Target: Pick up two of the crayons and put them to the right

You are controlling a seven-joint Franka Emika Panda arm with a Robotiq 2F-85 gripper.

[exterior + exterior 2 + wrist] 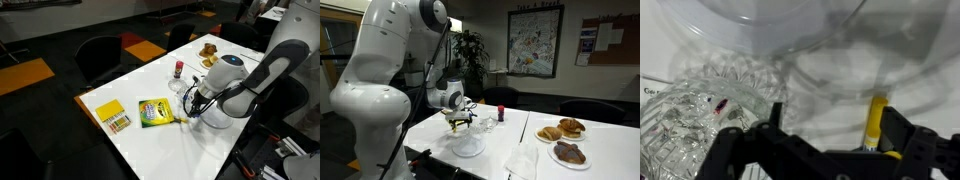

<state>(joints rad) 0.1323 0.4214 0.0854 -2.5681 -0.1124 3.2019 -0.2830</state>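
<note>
By the look of it no marker is moved yet: the black gripper (832, 138) hangs wide open and empty near the short yellow marker (876, 120).

One yellow marker (876, 121) — capped plastic stick, lying flat.

**Glass, gloss and plastic on a white surface**

The surface (150, 145) is smooth and white with a soft sheen. The arm's shell (380, 70) is glossy white plastic, and room light shows on its curves. In the wrist view the claw (825, 158) looks matt black; whether it is hard plastic or coated metal cannot be told. The cut-glass dish (685, 115) is faceted and sparkling, while the clear bowl (810, 30) is smooth-walled — glass or plastic, uncertain. The yellow marker (876, 118) looks smooth and plastic. The crayon box (155, 112) is printed card with a slight gloss.
</note>
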